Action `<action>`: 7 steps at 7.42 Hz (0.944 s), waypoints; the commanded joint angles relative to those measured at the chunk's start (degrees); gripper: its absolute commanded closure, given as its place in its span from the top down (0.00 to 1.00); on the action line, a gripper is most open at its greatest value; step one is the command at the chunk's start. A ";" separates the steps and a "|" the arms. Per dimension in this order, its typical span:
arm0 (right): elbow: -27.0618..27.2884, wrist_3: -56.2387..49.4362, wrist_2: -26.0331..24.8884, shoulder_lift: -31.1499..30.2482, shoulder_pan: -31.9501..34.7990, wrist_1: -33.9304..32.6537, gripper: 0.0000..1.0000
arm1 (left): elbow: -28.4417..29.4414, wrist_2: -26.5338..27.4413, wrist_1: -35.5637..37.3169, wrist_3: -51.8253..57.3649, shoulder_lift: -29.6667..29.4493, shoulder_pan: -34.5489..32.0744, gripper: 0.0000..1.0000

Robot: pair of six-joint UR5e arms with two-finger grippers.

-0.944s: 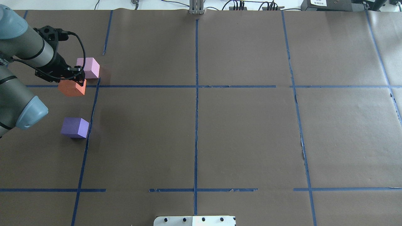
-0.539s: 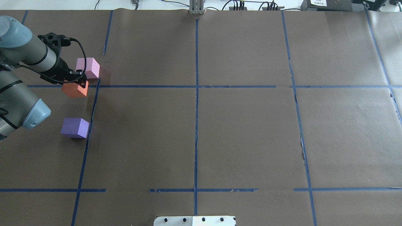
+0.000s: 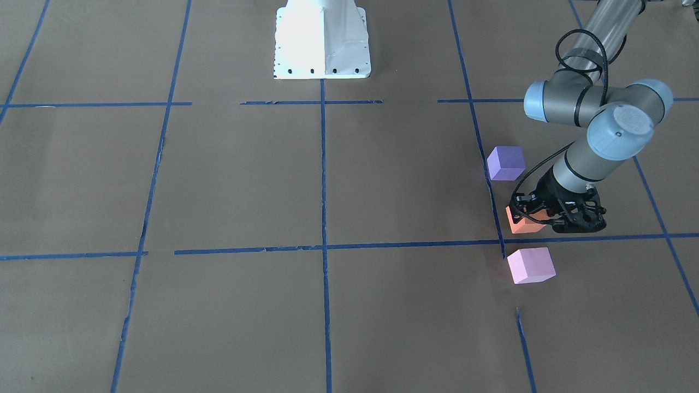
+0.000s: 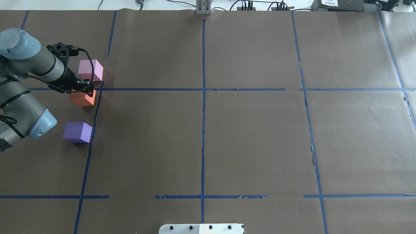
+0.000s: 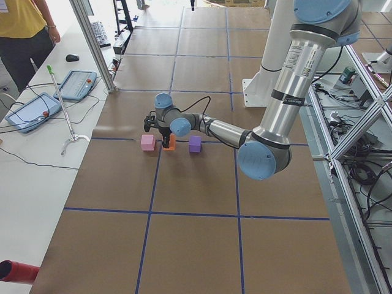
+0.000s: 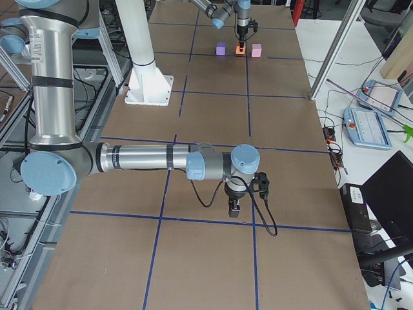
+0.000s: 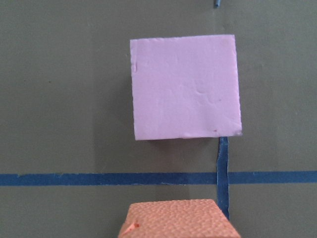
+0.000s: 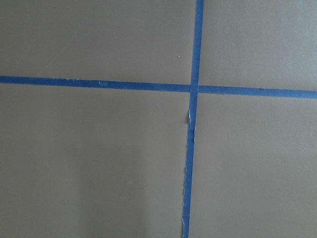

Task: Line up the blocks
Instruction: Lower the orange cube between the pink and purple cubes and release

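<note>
Left gripper (image 4: 85,91) points straight down, clamped on orange block (image 4: 82,99).

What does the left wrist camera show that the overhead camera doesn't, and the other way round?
Only the left wrist view: the bare strip between the pink block and the orange block, crossed by a blue tape line; overhead, the arm covers part of it. Only the overhead: the purple block and the left gripper shut on the orange block. Both: the pink and orange blocks, apart.
</note>
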 commanded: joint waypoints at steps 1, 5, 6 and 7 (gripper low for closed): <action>0.00 0.00 -0.01 0.00 0.00 0.00 1.00 | 0.22 0.00 -0.26 -0.08 0.00 0.74 0.15; 0.00 0.00 -0.01 0.00 0.00 0.00 1.00 | 0.66 0.00 -0.61 -0.08 0.17 0.74 0.90; 0.00 0.00 -0.01 0.00 0.00 0.00 1.00 | 0.66 0.00 -0.52 -0.08 0.26 0.74 0.99; 0.00 0.00 -0.01 0.00 0.00 0.00 1.00 | 0.75 0.09 -0.52 -0.08 0.35 0.74 1.00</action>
